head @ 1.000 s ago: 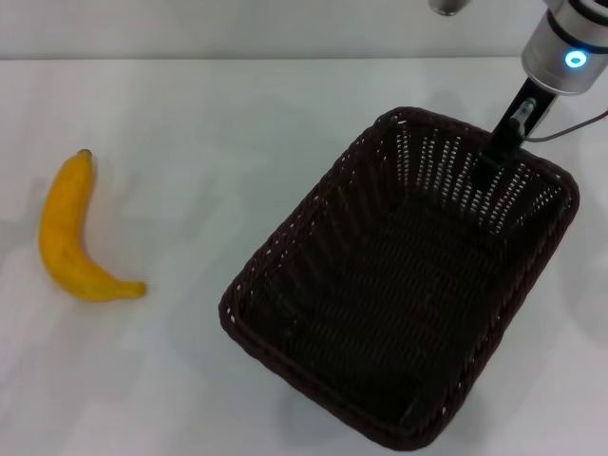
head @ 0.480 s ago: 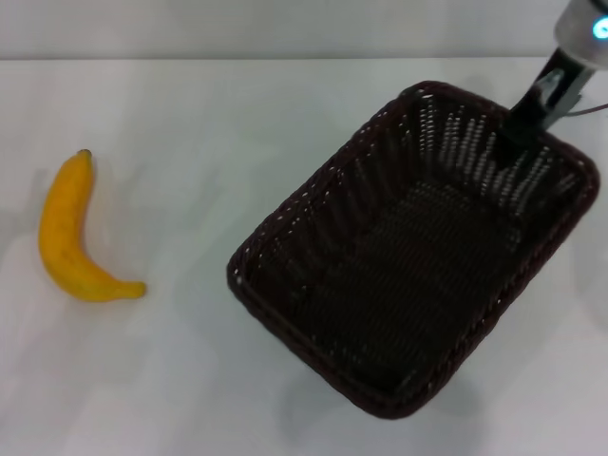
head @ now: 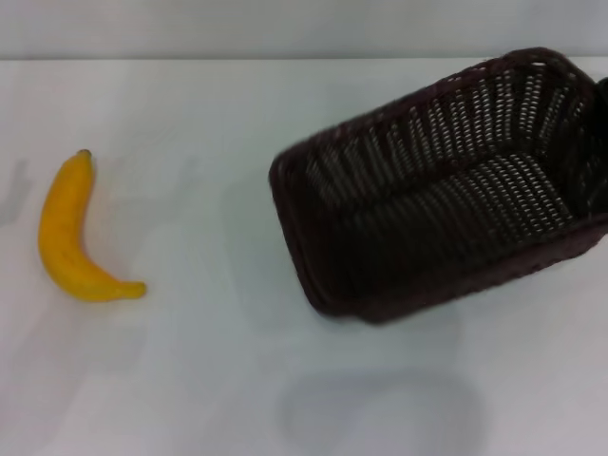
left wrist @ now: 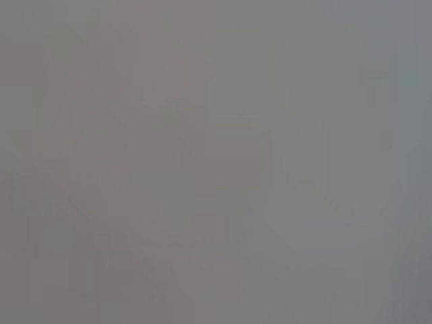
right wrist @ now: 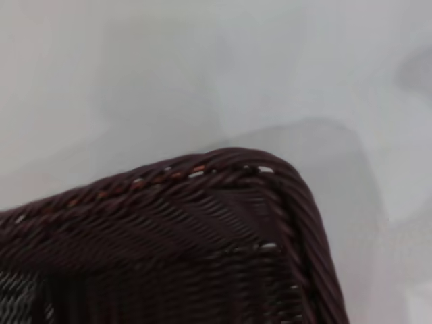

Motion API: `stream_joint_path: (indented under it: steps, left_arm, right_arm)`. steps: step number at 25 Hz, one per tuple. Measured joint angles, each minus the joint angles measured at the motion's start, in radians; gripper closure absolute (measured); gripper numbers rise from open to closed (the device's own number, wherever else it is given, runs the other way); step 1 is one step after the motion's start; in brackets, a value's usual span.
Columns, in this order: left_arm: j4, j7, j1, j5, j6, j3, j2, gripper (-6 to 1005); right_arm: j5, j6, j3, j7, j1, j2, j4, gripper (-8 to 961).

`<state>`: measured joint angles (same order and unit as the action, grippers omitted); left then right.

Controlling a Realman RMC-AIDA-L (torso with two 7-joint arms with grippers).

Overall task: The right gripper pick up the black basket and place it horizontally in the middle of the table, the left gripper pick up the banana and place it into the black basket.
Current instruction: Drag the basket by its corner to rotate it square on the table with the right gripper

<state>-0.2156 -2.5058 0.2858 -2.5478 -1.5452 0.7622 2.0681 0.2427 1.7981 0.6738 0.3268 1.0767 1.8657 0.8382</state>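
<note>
The black basket [head: 446, 199] hangs tilted above the white table [head: 190, 380] at the right of the head view, its opening turned toward me and its left end lowest. Its far right end runs off the picture, where a dark piece of my right gripper shows against the rim. The right wrist view shows one braided corner of the basket [right wrist: 202, 223] close up, with the table below it. The banana [head: 66, 237] lies on the table at the far left, dark tip pointing away from me. My left gripper is out of view; the left wrist view shows only plain grey.
The basket's soft shadow [head: 380, 408] falls on the table near the front edge. The table's back edge meets a grey wall [head: 285, 28] at the top of the head view.
The basket has been lifted off the table, swung to the right and tipped up on its side. My right gripper has moved right, almost out of the picture. The banana has not moved.
</note>
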Motion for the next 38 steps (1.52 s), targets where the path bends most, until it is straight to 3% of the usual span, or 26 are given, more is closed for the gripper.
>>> stream_joint_path:
  steps: [2,6,8,11,16,21,27,34,38]
  left_arm:
    - [-0.008,-0.007,0.002,0.000,0.002,0.000,-0.002,150]
    - [-0.018,-0.004,0.007,-0.001,0.003,0.002,-0.015,150]
    - [-0.020,0.002,0.018,0.001,0.009,0.006,-0.038,150]
    - [-0.020,0.002,0.020,0.002,0.011,0.006,-0.049,150]
    - [-0.023,0.002,0.014,-0.003,0.009,0.005,-0.051,151]
    - [-0.024,0.002,0.003,-0.005,0.005,0.002,-0.046,151]
    - [-0.024,0.002,-0.004,-0.005,0.002,0.002,-0.040,152]
    - [-0.024,0.000,-0.005,-0.002,0.001,0.002,-0.024,153]
    - [-0.024,-0.001,-0.004,-0.004,0.000,0.002,-0.018,153]
  right_arm:
    - [0.009,0.009,-0.046,-0.013,-0.029,0.005,0.020,787]
    - [0.049,0.011,-0.111,-0.020,-0.092,0.038,0.063,797]
    - [0.060,0.015,-0.113,-0.026,-0.115,0.055,0.073,797]
    - [0.071,0.028,-0.084,-0.028,-0.136,0.084,0.098,797]
    - [0.110,0.035,-0.032,-0.016,-0.156,0.101,0.124,797]
    - [0.165,0.037,0.038,0.002,-0.185,0.102,0.155,798]
    - [0.195,0.033,0.015,0.000,-0.218,0.105,0.156,798]
    - [0.196,0.038,-0.017,-0.002,-0.248,0.088,0.158,798]
    - [0.197,0.046,-0.011,0.033,-0.251,0.088,0.167,798]
